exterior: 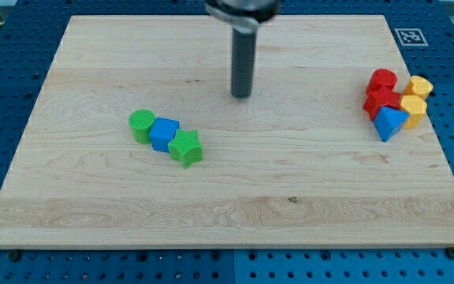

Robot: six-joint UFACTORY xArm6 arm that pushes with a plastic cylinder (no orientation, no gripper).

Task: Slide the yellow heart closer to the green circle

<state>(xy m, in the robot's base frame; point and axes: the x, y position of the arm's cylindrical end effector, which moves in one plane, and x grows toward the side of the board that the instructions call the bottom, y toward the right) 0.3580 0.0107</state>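
The green circle (141, 125) lies left of the board's middle and touches a blue block (164, 134). Two yellow blocks sit in a cluster at the view's right: an upper one (420, 86) and a lower one (413, 110). I cannot make out which of them is the heart. My tip (241, 96) rests on the board near the top middle. It is up and to the right of the green circle, far left of the yellow blocks, and touches no block.
A green star (186, 148) touches the blue block's lower right. Two red blocks (382, 80) (381, 101) and a blue triangle (390, 122) crowd the yellow blocks on their left. The wooden board (227, 221) lies on a blue pegboard surface.
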